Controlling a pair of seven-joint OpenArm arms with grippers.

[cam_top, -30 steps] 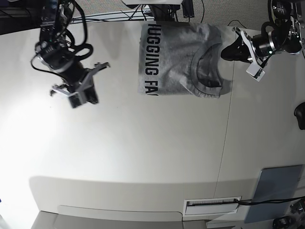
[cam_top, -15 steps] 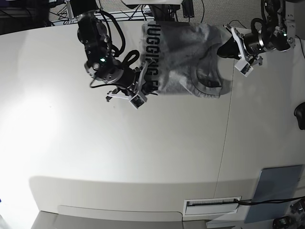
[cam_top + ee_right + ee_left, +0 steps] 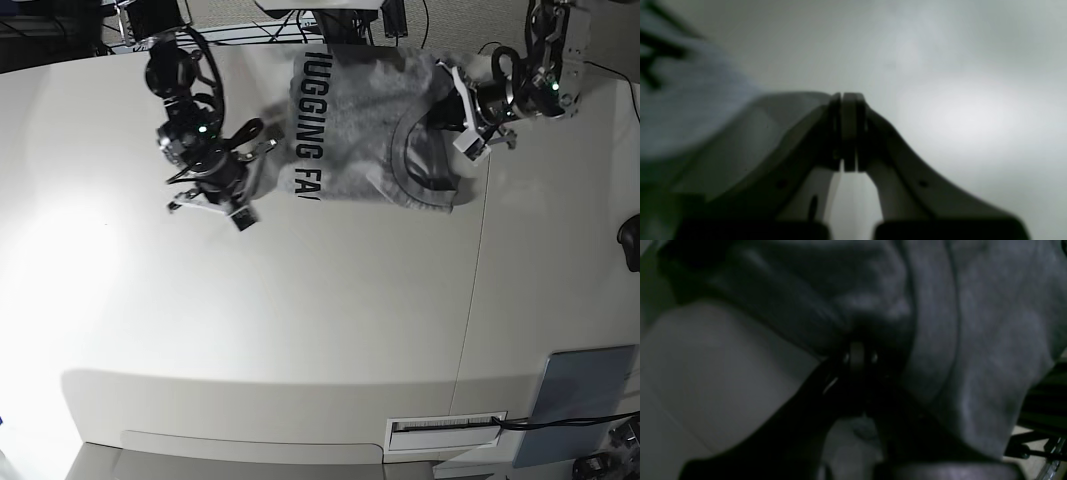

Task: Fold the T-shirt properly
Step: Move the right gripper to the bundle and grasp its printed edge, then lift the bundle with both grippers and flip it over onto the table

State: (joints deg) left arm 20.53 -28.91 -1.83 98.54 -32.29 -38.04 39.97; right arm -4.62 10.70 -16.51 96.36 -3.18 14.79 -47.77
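Observation:
The heather-grey T-shirt (image 3: 355, 125) lies folded at the table's far middle, with black lettering (image 3: 307, 130) along its left edge and the ribbed neck (image 3: 420, 165) on top at the right. My left gripper (image 3: 450, 108) is shut, its tip pressed into the shirt's bunched right edge. In the left wrist view the cloth (image 3: 973, 340) drapes over the closed fingertips (image 3: 857, 355). My right gripper (image 3: 262, 145) is shut on the shirt's left edge. Its closed tips (image 3: 844, 98) show at the cloth's edge, with the shirt (image 3: 680, 100) at the left.
A flat grey-blue pad (image 3: 588, 400) lies at the near right corner, with a white slotted box (image 3: 445, 432) beside it. A table seam (image 3: 478, 270) runs front to back. A dark stand and cables (image 3: 350, 15) sit behind the shirt. A black object (image 3: 631, 243) is at the right edge.
My left gripper moved left into the shirt's right edge, which bunched and shifted left. My right gripper swung in to the shirt's left edge, then drew back to the left.

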